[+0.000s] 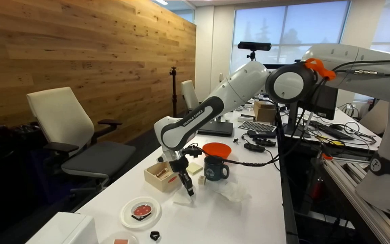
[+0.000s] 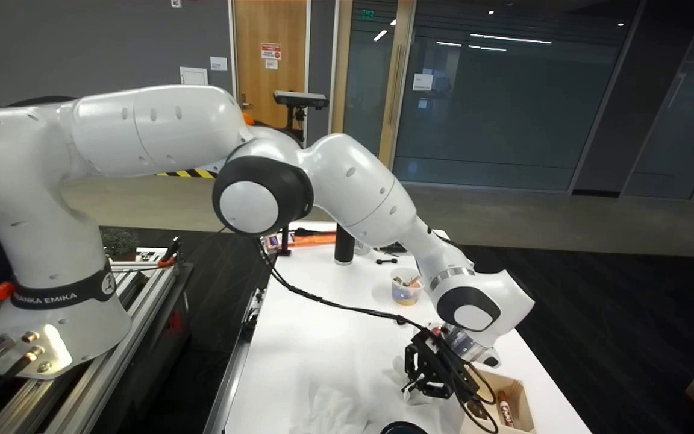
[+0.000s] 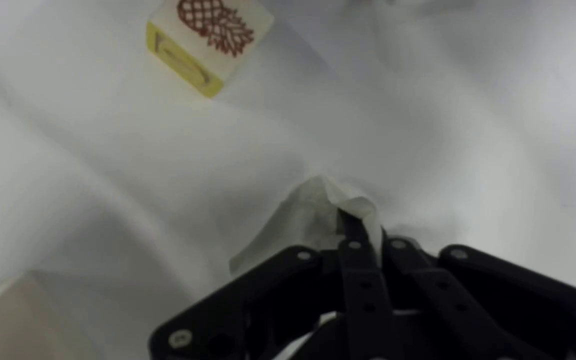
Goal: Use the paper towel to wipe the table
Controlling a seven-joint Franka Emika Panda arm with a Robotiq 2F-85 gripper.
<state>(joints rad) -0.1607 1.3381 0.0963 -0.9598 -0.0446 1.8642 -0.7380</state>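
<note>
The white table (image 1: 215,223) runs lengthwise under the arm and also shows in an exterior view (image 2: 323,313). My gripper (image 1: 190,194) points down at the tabletop between the small tan box and the dark mug. In the wrist view the gripper (image 3: 377,232) is shut on the paper towel (image 3: 300,215), a thin white crumpled sheet bunched around the fingertips. The towel (image 1: 181,197) spreads on or just above the table beside the fingers; I cannot tell which. The gripper (image 2: 408,387) partly hides it in an exterior view. A larger crumpled white sheet (image 1: 233,191) lies apart on the table.
The tan box (image 1: 157,183) holds a marker. A small wooden block (image 1: 201,180) with a pineapple print (image 3: 218,25) stands near the gripper. Also there are the dark mug (image 1: 213,168), orange bowl (image 1: 217,149), yellow notes (image 1: 194,168), white plate (image 1: 125,211) and a clear tub (image 2: 406,292).
</note>
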